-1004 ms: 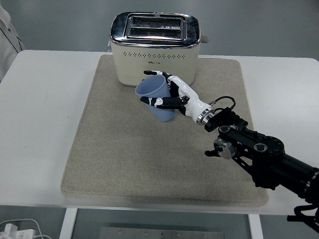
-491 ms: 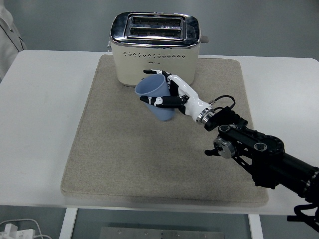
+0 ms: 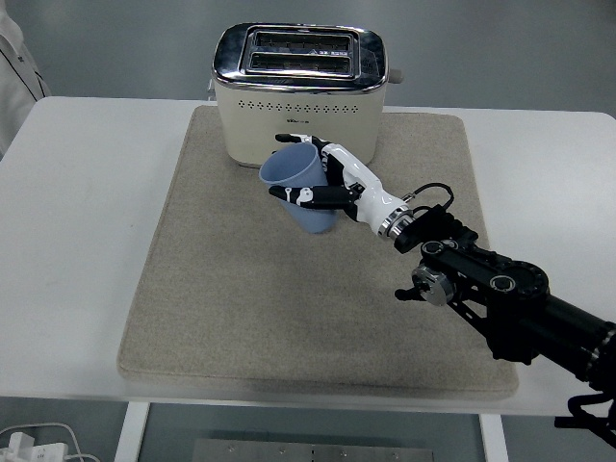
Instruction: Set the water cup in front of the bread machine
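One hand does the work: the right hand (image 3: 332, 188) is wrapped around the blue water cup (image 3: 300, 188), thumb across its near side and fingers behind it, holding it tilted with the mouth leaning toward ten o'clock. The cup sits over the beige mat (image 3: 250, 308), just at six o'clock of the cream bread machine (image 3: 300, 96), close to its front wall. Whether its base touches the mat cannot be told. Judging by that, carrying is nearly finished; what remains is to stand the cup upright, set it down and let go. No left arm appears. A sleeve (image 3: 14, 67) shows at ten o'clock.
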{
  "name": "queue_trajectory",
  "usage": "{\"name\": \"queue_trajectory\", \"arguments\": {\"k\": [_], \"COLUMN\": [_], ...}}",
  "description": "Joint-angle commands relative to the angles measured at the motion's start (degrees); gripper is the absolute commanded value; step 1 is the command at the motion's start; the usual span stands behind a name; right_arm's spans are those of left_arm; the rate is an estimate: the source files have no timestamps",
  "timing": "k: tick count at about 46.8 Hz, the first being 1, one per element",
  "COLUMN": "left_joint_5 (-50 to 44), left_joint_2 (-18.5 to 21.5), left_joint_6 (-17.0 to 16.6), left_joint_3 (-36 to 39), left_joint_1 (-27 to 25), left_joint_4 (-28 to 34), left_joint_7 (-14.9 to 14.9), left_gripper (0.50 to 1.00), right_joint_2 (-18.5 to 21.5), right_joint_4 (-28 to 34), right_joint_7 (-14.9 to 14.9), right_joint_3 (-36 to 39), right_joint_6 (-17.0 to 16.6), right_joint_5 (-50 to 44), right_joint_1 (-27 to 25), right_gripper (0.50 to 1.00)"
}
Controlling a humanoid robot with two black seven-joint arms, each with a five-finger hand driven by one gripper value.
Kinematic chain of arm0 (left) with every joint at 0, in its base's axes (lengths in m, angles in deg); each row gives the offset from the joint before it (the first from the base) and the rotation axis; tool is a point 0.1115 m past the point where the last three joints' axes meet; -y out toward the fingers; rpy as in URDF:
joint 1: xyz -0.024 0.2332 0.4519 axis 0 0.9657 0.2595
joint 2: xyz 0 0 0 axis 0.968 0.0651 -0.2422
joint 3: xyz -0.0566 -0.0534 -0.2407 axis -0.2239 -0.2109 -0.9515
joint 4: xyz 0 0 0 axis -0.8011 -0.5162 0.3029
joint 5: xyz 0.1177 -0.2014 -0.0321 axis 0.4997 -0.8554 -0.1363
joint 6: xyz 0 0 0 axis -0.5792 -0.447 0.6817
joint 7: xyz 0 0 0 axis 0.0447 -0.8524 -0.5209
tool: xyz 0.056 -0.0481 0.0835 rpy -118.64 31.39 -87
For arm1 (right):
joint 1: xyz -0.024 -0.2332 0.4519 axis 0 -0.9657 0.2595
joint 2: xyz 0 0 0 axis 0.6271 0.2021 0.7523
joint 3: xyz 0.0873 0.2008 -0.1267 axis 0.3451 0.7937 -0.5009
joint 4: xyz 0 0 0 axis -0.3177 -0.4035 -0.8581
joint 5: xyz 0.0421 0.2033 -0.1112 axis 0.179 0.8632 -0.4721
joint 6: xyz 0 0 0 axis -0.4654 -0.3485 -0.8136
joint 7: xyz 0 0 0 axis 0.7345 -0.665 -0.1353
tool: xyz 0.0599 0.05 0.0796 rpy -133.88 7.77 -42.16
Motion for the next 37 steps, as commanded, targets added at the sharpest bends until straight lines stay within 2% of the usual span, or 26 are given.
{"name": "queue_trajectory", "arguments": {"k": [1,24,37], "left_joint_5": [0.0,0.0,0.0], "left_joint_2": [0.0,0.0,0.0], "left_joint_6": [0.0,0.0,0.0], "left_joint_3": [0.05,0.05,0.05], "left_joint_1": [0.02,0.02,0.02], "left_joint_4": [-0.09,0.0,0.0], "left_joint_7": [0.0,0.0,0.0], "left_gripper": [1.0,1.0,1.0], "right_joint_2": [0.0,0.0,0.0], "right_joint_4": [0.0,-0.08,0.0], "right_joint_7": [0.04,0.04,-0.04], "right_joint_3": [0.08,0.0,0.0], "right_joint_6": [0.0,0.0,0.0], "right_joint_5": [0.0,-0.09,-0.09], "right_joint_1": [0.0,0.44,0.62], "right_gripper": [0.789,0.791,0.86]}}
